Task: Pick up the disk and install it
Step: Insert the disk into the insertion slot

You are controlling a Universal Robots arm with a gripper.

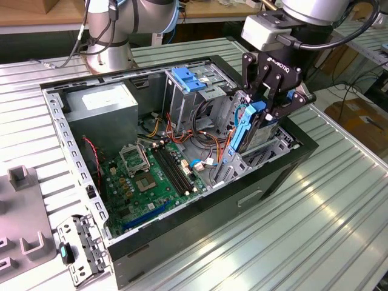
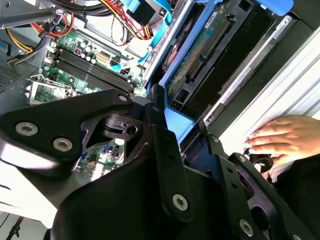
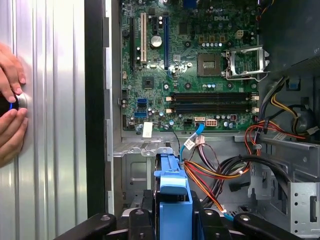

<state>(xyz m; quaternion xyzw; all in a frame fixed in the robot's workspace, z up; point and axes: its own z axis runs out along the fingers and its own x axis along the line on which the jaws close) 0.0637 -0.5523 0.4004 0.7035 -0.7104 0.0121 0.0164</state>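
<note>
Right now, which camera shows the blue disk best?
The exterior view: you see the disk tilted on edge, held by the claw at the computer case's edge. The second wrist view shows its green circuit side close up, partly behind the claw. The first wrist view shows its blue end in the claw.

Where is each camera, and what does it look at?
Exterior view: off the arm, looking down into the open black computer case; shows the arm and black tool holding the grey blue-railed disk.
First wrist view: on the arm, looking past the tool at the green motherboard.
Second wrist view: on the arm, close behind the tool's links.
Both wrist views share disk, motherboard, a person's hand.
</note>
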